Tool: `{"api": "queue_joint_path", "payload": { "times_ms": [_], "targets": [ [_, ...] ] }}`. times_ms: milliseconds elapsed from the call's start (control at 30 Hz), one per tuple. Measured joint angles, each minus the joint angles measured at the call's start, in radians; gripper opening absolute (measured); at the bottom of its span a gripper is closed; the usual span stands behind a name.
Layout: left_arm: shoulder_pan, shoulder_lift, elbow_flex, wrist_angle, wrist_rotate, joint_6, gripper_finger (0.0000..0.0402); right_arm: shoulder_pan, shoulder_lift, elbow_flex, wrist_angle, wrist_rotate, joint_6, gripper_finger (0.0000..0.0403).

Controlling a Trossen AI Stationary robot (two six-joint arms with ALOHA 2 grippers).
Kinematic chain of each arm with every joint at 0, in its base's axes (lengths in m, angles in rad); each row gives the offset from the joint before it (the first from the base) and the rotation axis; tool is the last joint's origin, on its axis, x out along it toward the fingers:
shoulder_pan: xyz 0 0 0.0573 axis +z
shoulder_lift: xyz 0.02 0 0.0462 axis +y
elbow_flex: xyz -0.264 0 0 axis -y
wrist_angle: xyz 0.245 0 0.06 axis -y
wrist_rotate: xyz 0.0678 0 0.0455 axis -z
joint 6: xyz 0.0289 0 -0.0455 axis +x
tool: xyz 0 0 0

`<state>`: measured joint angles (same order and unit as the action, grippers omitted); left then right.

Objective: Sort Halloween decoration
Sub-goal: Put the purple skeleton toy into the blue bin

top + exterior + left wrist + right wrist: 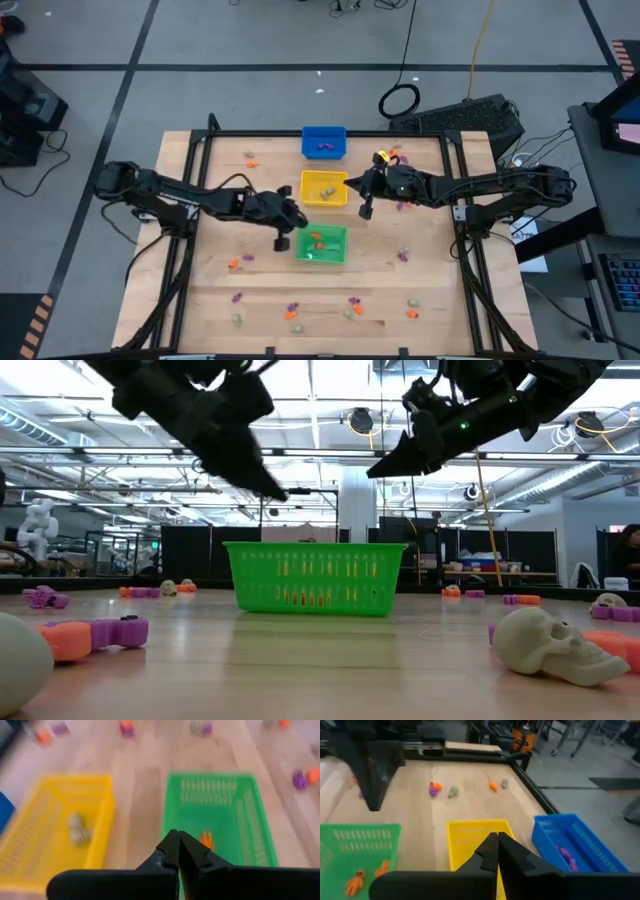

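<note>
The left gripper (281, 243) hangs just beside the green bin (322, 257), fingers pressed together on nothing visible. The right gripper (365, 212) hovers beside the yellow bin (323, 199), likewise closed and empty. Orange trinkets (206, 840) lie in the green bin, pale ones (77, 828) in the yellow, purple ones (564, 855) in the blue bin (323, 131). Many remain scattered near the table's (445, 290) front edge. Recommendation: open the fingers fully before descending, take one trinket per pass, match colour to bin.
</note>
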<state>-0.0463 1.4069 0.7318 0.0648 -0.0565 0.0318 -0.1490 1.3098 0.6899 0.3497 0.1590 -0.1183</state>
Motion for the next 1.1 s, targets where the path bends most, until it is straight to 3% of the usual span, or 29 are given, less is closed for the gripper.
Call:
{"api": "queue_joint_path", "payload": {
  "times_ms": [333,533,1100],
  "targets": [
    [0.006,-0.125,-0.18,0.214,-0.005,-0.027,0.0001,0.0,0.008,-0.091,0.235,-0.006,0.001,0.0],
    [0.008,-0.148,-0.226,0.276,-0.023,-0.035,0.0001,0.0,0.009,-0.127,0.259,-0.005,0.027,0.0],
    [0.02,-0.156,-0.285,0.194,-0.022,-0.08,0.0002,0.0,0.008,-0.126,0.192,0.003,0.12,0.0]
  ]
}}
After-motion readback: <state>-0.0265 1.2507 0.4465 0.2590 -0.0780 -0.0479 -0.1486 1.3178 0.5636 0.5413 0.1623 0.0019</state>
